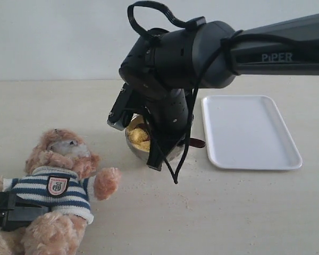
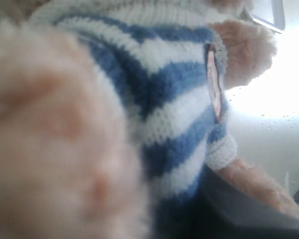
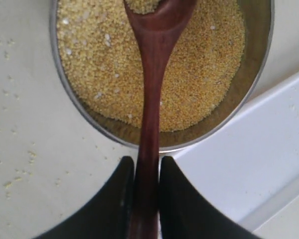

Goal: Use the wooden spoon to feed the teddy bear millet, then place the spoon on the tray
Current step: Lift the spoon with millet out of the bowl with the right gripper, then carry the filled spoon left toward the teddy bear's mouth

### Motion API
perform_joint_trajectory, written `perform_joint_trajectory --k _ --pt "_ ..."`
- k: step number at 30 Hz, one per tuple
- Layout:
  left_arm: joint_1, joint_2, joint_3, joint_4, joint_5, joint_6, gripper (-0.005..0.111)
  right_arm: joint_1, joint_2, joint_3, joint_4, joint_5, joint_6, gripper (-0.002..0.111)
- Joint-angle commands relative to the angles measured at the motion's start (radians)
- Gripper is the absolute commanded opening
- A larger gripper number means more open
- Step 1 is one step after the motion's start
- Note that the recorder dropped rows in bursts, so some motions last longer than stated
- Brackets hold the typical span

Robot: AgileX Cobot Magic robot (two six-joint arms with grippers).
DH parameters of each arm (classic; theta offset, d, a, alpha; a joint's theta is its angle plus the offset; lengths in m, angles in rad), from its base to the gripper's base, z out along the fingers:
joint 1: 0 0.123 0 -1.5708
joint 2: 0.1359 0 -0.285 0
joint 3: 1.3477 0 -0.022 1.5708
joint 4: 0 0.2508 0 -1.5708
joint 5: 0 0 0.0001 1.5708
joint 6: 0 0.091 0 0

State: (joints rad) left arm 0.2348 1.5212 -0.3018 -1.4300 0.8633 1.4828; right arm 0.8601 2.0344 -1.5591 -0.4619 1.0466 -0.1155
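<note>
My left gripper [image 1: 8,211]: low at the near edge of the table, right against the teddy bear's side. My wrist view is filled with fur and striped knit, so I cannot tell whether the jaws, partly open, hold it.
Teddy bear [image 1: 58,180]: nearest thing, lying on the table in front of the bowl, one paw stretched toward the middle.
Table [image 1: 228,212]: pale, with loose grains scattered on it.
My right gripper [image 3: 146,167]: jaws nearly together, both fingers [image 3: 122,191] clamped on the wooden spoon's handle.
Wooden spoon [image 3: 152,74]: handle in my right grip, crossing the bowl's rim; its oval end sits over the heap with some grain in it.
Millet [image 3: 199,64]: yellow heap filling the bowl.
Metal bowl [image 3: 79,107]: mid-table, beyond the bear, just beside the tray.
Tray [image 1: 250,133]: white, flat on the table on the right, farther back than the bear.
</note>
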Motion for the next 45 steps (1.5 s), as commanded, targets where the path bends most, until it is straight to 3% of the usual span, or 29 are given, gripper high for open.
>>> perform_joint_trajectory --k 1,9,15,25,35,45 --pt "0.001 -0.001 0.001 -0.014 0.016 0.002 0.007 -0.004 -0.013 -0.010 0.009 0.029 -0.014 0.014" --pt "0.001 -0.001 0.001 -0.014 0.016 0.002 0.007 -0.051 -0.019 -0.010 0.057 0.073 -0.023 0.014" --pt "0.001 -0.001 0.001 -0.014 0.016 0.002 0.007 -0.136 -0.073 -0.010 0.286 0.032 -0.104 0.014" --pt "0.001 -0.001 0.001 -0.014 0.016 0.002 0.007 -0.157 -0.129 -0.010 0.323 0.076 -0.160 0.014" --pt "0.001 -0.001 0.001 -0.014 0.016 0.002 0.007 -0.082 -0.185 -0.030 0.360 0.056 -0.215 0.014" --pt "0.001 -0.001 0.001 -0.014 0.016 0.002 0.007 0.054 -0.189 -0.051 0.339 0.066 -0.241 0.014"
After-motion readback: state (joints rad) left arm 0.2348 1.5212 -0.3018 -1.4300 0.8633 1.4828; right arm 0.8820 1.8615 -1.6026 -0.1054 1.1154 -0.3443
